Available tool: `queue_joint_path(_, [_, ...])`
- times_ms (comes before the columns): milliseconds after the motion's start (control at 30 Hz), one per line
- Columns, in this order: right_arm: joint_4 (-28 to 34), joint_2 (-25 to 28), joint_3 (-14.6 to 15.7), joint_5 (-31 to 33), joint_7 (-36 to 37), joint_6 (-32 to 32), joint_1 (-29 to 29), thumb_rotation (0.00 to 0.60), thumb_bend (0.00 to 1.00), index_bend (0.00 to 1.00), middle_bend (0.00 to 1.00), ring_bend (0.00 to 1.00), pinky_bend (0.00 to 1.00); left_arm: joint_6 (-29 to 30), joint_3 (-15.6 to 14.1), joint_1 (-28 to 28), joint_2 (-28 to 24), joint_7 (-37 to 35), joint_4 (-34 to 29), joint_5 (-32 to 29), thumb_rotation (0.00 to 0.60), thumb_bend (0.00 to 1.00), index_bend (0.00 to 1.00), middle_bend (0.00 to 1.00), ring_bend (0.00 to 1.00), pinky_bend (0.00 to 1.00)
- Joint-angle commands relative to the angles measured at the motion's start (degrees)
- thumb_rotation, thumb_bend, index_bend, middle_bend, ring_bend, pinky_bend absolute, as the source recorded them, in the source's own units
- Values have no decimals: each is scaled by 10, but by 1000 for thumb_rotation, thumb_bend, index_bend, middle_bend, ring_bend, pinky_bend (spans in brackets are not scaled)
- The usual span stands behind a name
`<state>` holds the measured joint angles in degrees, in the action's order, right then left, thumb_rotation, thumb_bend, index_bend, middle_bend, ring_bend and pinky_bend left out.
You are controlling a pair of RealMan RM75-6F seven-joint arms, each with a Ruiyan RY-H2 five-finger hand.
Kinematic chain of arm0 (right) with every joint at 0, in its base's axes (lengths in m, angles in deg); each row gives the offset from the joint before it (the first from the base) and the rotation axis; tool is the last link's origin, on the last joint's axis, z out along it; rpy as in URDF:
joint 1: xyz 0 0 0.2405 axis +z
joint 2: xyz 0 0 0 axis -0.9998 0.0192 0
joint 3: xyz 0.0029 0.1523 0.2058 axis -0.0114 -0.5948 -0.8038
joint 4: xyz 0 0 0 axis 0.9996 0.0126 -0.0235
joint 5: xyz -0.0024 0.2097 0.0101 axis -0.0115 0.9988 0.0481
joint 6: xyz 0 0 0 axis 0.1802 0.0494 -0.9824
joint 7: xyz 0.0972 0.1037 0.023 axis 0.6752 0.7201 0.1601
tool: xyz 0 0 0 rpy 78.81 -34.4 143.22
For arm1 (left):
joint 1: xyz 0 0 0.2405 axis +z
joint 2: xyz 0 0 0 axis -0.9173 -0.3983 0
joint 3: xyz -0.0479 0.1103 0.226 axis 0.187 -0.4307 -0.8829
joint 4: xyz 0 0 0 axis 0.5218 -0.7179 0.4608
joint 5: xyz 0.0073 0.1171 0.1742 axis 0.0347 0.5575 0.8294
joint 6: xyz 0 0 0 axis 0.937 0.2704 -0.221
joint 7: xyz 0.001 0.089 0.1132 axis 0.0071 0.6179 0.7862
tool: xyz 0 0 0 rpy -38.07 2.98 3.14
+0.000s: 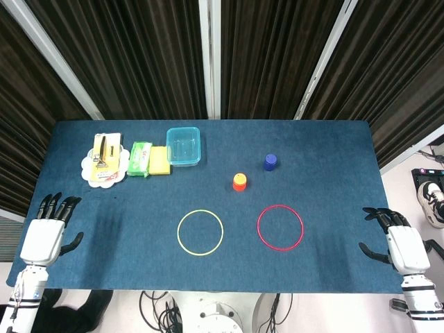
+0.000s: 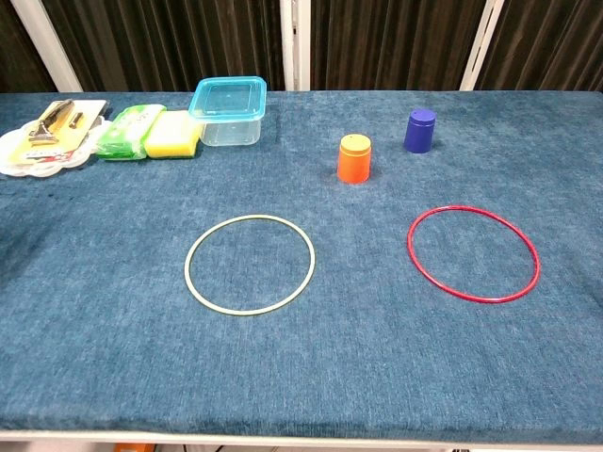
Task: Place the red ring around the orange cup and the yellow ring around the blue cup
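Hands first, nearest the robot: left hand [image 1: 47,232] sits at the near left corner of the counter [image 1: 333,152], fingers spread apart and holding nothing; right hand [image 1: 399,243] sits at the near right edge, fingers also apart, empty. Both look parked wide of the work area, probably so the rings stay unobstructed for the head view. Neither hand shows in the chest view

Next out, yellow ring [image 2: 250,264] lies flat on the blue cloth, left of centre; red ring [image 2: 473,253] lies flat to its right, well apart from it. Neither ring encloses anything, so the task looks unstarted

Beyond them, orange cup [image 2: 354,157] stands upside down, roughly between the two rings; blue cup [image 2: 419,130] stands farther back and to the right, also upside down. Pairing is crossed: red ring sits nearer the blue cup and yellow is to the left of the orange one, so each ring likely has to travel diagonally. Rings are thin and flat on cloth, likely hard to pinch up

Far left, off-task clutter: clear teal container [image 2: 227,111], yellow sponge [image 2: 172,134], green packet [image 2: 123,133], white plate [image 2: 19,160] carrying a packaged item I can't identify
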<state>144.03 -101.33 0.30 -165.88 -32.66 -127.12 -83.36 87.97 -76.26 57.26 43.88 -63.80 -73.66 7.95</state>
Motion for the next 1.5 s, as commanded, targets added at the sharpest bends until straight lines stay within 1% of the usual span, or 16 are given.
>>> queue_joint_path(33, [-3,-2,0,-6,-1,0,3,600,106,214,331,176,198,-1,0,1,3,22,-5,-5,600,263,124,124,5,0])
queue_joint_path(233, [-11,-7,1,-41,-16,-9,13,600,109,214,338,179,198,4,-3,6,5,30,-9,-8,600,263,124,124,5,0])
queue_joint_path(267, [-12,-9,1,-48,-23,-12,14,600,110,214,355,190,202,6,-3,7,5,31,-9,-9,600,263,123,124,6,0])
queue_joint_path(333, [-14,-10,5,-66,-45,-11,20,600,111,214,418,250,261,12,-2,10,8,38,-9,-10,600,263,124,124,6,0])
queue_joint_path(367, [-13,-10,8,-77,-57,-4,27,600,111,213,470,321,344,15,-1,12,9,41,-9,-11,600,263,123,124,6,0])
queue_joint_path(433, [-12,-9,14,-92,-69,17,41,600,113,222,581,487,541,19,-1,14,10,45,-10,-11,600,263,123,124,6,0])
queue_joint_path(467, [-12,-10,17,-98,-73,31,49,600,114,243,665,598,662,20,-1,15,10,46,-11,-10,600,263,123,124,5,0])
queue_joint_path(500, [-13,-10,22,-106,-78,52,62,600,115,276,750,702,759,22,-2,16,10,46,-12,-9,600,263,123,124,5,0])
queue_joint_path(567, [-16,-13,27,-113,-84,87,82,600,116,346,881,866,885,24,-3,17,10,46,-13,-8,600,263,123,124,5,0])
queue_joint_path(633, [-23,-21,30,-115,-92,123,103,600,120,386,935,954,954,26,-4,20,10,46,-14,-8,600,263,123,124,5,0])
queue_joint_path(667, [-28,-27,30,-115,-94,137,112,600,129,400,946,979,978,26,-4,20,10,46,-15,-8,600,263,123,124,5,0])
queue_joint_path(767, [-50,-52,34,-111,-91,181,138,600,154,424,973,1000,1000,26,-5,23,10,45,-16,-9,600,263,123,124,5,0])
queue_joint_path(933, [-95,-94,37,-108,-78,212,162,600,184,439,988,1000,1000,25,-6,23,7,46,-22,-8,600,263,124,124,5,0])
queue_joint_path(1100, [-132,-126,41,-109,-63,224,179,600,219,453,988,1000,1000,28,-6,25,5,45,-25,-6,600,264,124,124,5,0])
queue_joint_path(1200, [-152,-142,43,-106,-53,227,186,600,231,482,988,1000,1000,28,-7,26,4,42,-25,-6,600,263,123,124,6,0])
queue_joint_path(1500, [-182,-165,52,-100,-33,224,195,600,271,547,988,1000,1000,28,-6,28,6,34,-18,-6,600,263,124,124,6,0])
